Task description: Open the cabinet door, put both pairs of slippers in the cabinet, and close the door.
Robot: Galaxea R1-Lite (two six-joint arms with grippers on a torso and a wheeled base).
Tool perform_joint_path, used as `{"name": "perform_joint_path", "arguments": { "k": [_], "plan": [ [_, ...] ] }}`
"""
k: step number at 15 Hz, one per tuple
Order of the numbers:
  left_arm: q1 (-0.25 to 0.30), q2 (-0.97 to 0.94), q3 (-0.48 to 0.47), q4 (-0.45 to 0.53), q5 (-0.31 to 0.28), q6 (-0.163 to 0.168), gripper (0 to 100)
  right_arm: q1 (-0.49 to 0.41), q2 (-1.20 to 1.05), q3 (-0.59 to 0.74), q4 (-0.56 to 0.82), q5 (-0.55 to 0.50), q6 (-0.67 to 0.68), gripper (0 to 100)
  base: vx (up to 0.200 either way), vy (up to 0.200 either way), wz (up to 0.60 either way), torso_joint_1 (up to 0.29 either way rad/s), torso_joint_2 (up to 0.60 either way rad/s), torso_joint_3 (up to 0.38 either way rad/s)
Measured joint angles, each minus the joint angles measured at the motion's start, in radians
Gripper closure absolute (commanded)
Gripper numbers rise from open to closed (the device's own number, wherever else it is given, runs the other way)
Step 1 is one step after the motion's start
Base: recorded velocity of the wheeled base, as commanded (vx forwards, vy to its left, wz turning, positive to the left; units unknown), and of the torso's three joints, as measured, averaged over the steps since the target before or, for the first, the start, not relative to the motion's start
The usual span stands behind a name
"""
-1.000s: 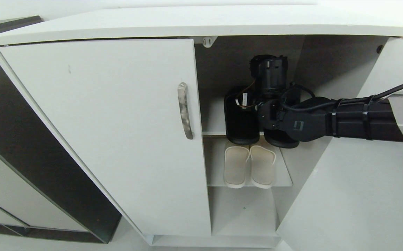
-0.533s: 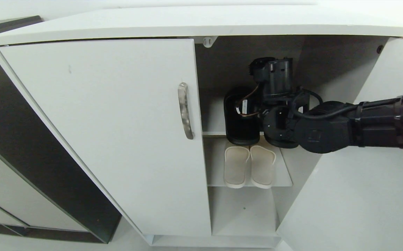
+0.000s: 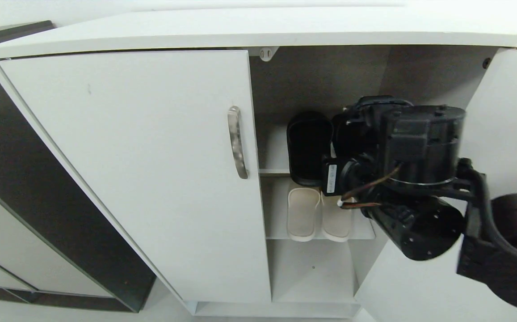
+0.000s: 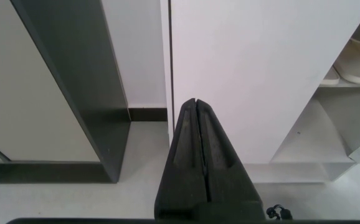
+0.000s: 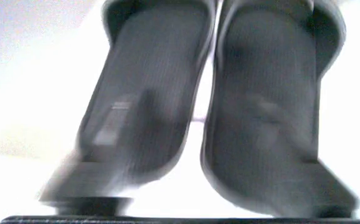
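The white cabinet (image 3: 258,29) is half open. Its left door (image 3: 142,170) is shut flat, with a metal handle (image 3: 237,142) near its inner edge. The right door (image 3: 410,290) is swung wide to the robot's right, leaving the right bay open from top to bottom. A dark panel (image 3: 26,188) stands just beside the cabinet's left side.

The right arm (image 3: 419,147) hangs in front of that bay, well clear of the left door's edge. It covers the bay's right half and part of both shelves. The wrist stands before the right tool, which is about half open.

The black slippers (image 3: 308,147) lie side by side on the upper shelf (image 3: 272,171). Their heels reach its front edge, and the right one is mostly hidden by the arm. Up close they are blurred in the right wrist view (image 5: 149,106).

The white slippers (image 3: 303,212) sit together on the shelf below (image 3: 276,232), the right one partly covered.

The left tool (image 4: 195,106) is clenched on nothing, low before the shut door.
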Motion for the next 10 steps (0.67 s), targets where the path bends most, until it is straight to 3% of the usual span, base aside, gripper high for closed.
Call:
{"name": "perform_joint_path", "arguments": {
  "k": [3,10],
  "plan": [
    [0.000,0.000,0.000,0.000,0.000,0.002,100,0.066,-0.081,0.101,-0.066,0.002,-0.009,100,0.000,0.000,0.00,0.000,0.00,0.000],
    [0.000,0.000,0.000,0.000,0.000,0.001,100,0.076,-0.084,0.121,-0.067,-0.001,-0.006,100,0.000,0.000,0.00,0.000,0.00,0.000]
  ]
}}
